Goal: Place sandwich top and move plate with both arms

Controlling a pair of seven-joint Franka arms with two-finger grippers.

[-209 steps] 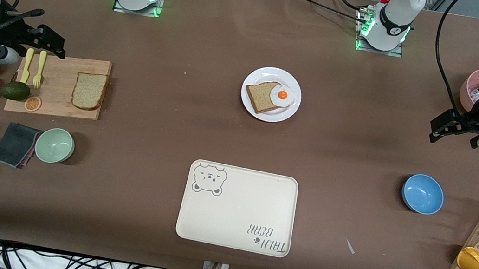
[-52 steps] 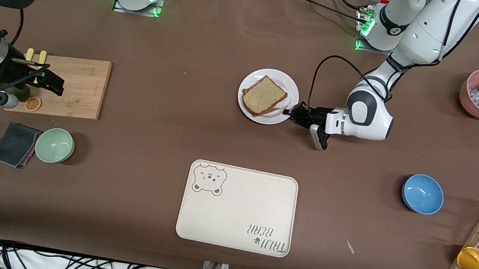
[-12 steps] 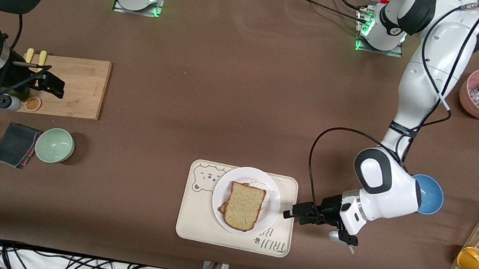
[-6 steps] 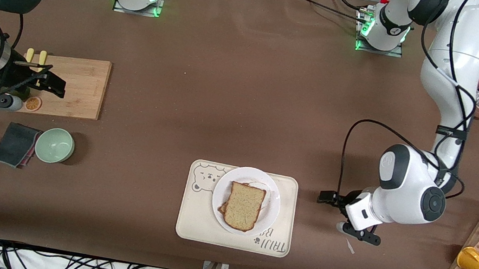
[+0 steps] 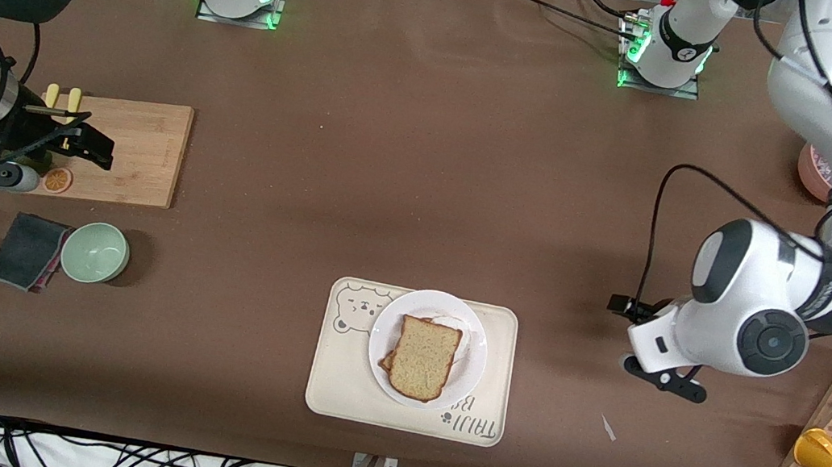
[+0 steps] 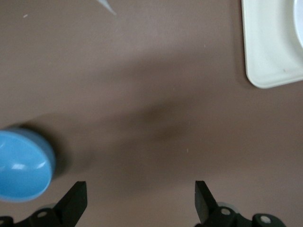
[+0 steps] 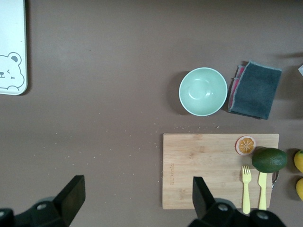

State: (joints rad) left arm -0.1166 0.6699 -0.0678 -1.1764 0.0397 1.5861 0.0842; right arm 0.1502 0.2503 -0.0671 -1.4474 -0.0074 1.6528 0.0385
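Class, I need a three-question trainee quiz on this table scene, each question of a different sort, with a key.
1. True or false: the plate rests on the tray.
2. Multiple choice: what lies on top of the plate? A) a fork B) a bread slice C) a lemon
3. Fill in: the left hand hangs over bare table beside the blue ____.

Key
1. True.
2. B.
3. Bowl. Both hands are open and hold nothing; the right hand is over the cutting board end of the table.
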